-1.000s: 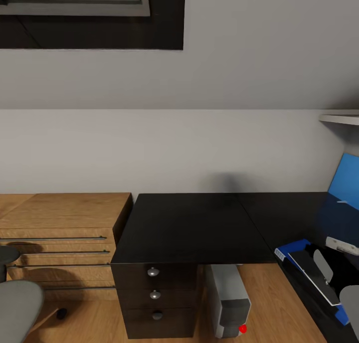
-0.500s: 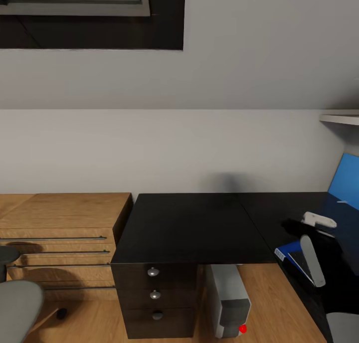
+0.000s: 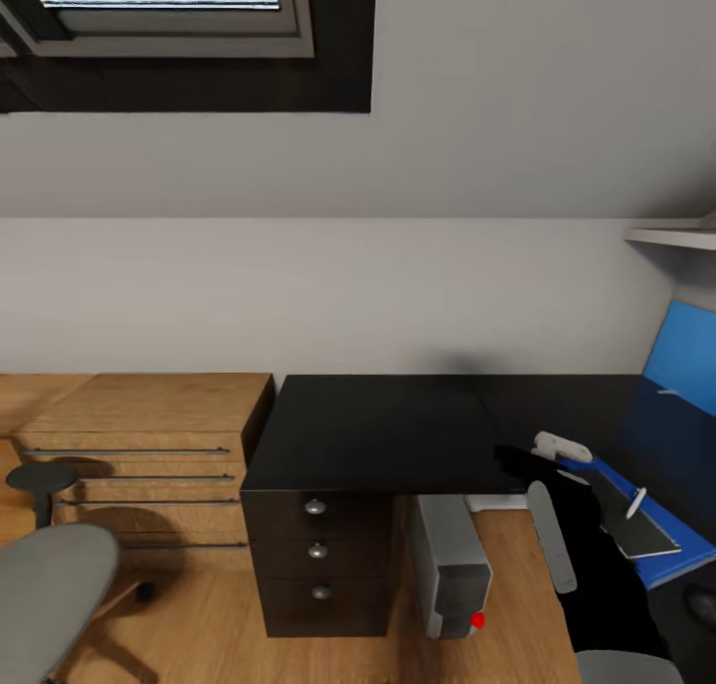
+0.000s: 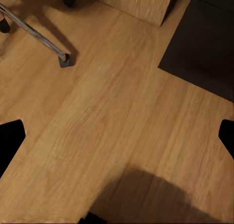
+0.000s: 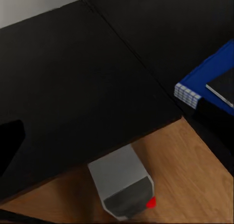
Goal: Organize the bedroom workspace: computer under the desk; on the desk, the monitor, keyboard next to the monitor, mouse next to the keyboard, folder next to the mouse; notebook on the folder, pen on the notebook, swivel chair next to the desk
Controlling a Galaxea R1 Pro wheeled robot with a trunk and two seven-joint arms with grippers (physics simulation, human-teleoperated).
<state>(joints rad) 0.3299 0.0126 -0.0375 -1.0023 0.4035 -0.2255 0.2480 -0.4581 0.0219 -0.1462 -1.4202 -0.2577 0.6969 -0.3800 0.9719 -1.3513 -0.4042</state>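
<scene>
Both gripper point(image 3: 553, 465) fingers apart, empty.

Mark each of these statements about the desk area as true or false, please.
1. The computer stands on the floor under the desk. True.
2. The notebook lies on the blue folder. True.
3. The pen lies on the bare floor. False: it is over the notebook.
4. The desk has three drawers with round knobs. True.
5. The folder lies on the chair. False: it is on the desk.
</scene>
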